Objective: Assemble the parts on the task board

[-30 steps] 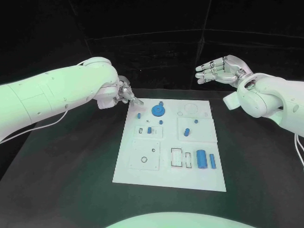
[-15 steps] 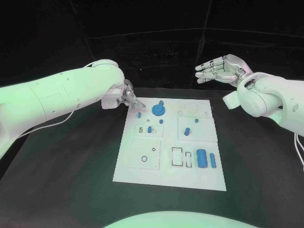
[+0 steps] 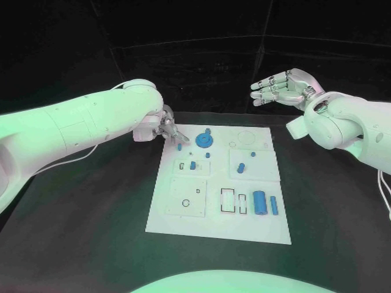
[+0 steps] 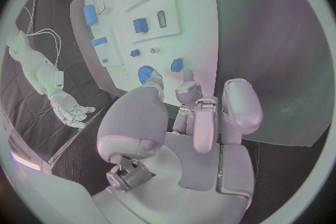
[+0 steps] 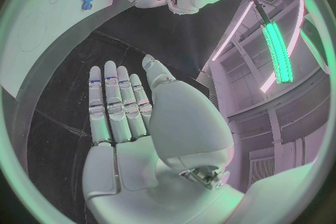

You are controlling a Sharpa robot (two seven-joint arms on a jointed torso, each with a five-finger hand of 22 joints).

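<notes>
The white task board lies in the middle of the black table. My left hand hovers over its far left corner, fingers pointing down at a small blue piece lying just beyond the fingertips. In the left wrist view the thumb and fingers stand slightly apart with nothing between them, and the small blue piece lies just ahead. A blue gear stands beside it. My right hand is raised beyond the board's far right corner, fingers spread and empty, as the right wrist view confirms.
Several more blue parts sit on the board: small pegs mid-left, a longer peg in the middle, a cylinder and a bar at the near right. Black table surrounds the board.
My left arm has swung a little right and my left hand has come lower over the board's far left corner, nearer the small blue piece. The right hand has stayed put.
</notes>
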